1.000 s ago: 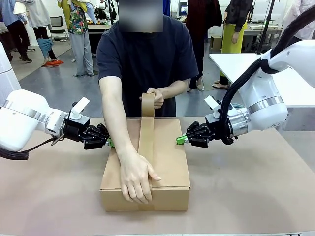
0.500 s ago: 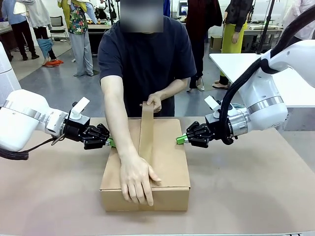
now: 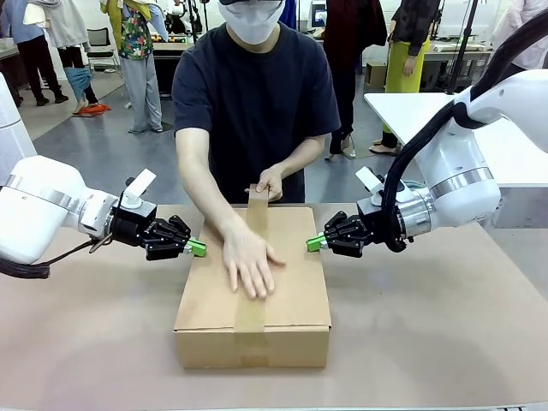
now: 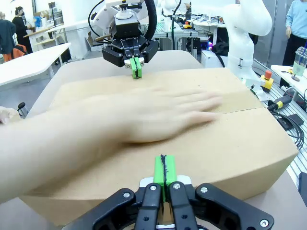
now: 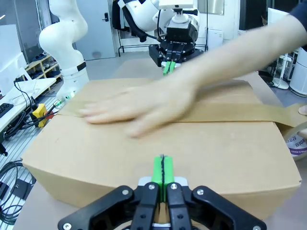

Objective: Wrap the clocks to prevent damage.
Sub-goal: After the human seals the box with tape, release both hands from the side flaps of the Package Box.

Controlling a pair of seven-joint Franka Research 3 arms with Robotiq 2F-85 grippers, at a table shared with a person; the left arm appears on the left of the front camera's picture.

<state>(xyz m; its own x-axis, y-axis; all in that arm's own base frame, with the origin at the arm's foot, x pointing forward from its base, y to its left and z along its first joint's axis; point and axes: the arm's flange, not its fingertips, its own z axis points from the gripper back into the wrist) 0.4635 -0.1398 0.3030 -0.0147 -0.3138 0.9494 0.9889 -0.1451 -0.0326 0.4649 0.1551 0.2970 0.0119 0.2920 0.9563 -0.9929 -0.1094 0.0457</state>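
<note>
The clocks are out of view. A closed cardboard carton (image 3: 291, 291) stands in the middle of the table, with a strip of brown tape (image 3: 251, 321) along its top seam. The person presses one flat hand (image 3: 248, 261) on the tape. Their other hand (image 3: 268, 182) holds the tape at the carton's far edge. My left gripper (image 3: 197, 248) is shut, its green tips at the carton's left side. Shut too, my right gripper (image 3: 314, 243) has its tips at the right side. In the wrist views each gripper's tips are over the edge of the carton's top.
The tape roll (image 5: 298, 140) shows at the right edge of the right wrist view, beside the carton's far end. The brown tabletop (image 3: 428, 325) lies bare around the carton. A white table (image 3: 514, 145) stands behind my right arm. People stand far behind.
The person's flat hand slid from the carton's near edge up the tape to mid-top. Their other hand lowered the tape to the far edge. Both grippers stayed still.
</note>
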